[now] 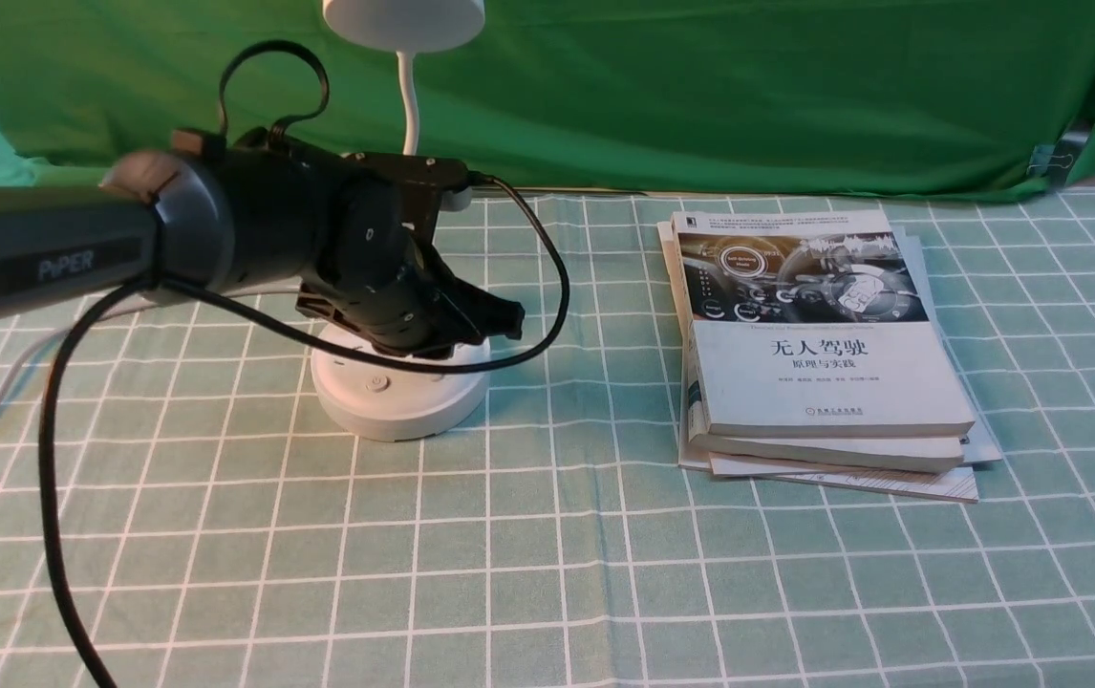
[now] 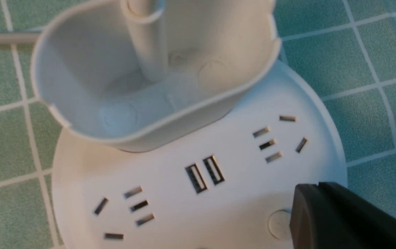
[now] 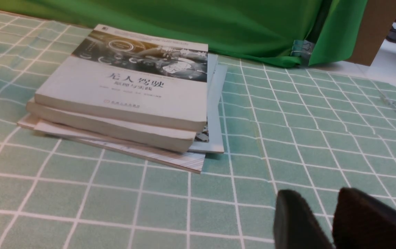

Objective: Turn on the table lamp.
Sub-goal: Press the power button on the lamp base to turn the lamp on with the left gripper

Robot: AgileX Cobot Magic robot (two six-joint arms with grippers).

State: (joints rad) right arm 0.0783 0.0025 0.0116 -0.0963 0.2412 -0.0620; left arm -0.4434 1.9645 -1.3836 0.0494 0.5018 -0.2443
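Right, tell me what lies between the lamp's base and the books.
Green checked cloth, with a loop of black cable reaching partway across, between lamp base and books, in the front view.

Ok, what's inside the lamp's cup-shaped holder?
Only the base of the white neck shows in the holder; the floor behind that neck and close under the near wall is hidden.

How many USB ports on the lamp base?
2, side by side on the base, between the two socket groups: one, the other. The pincer may hide more.
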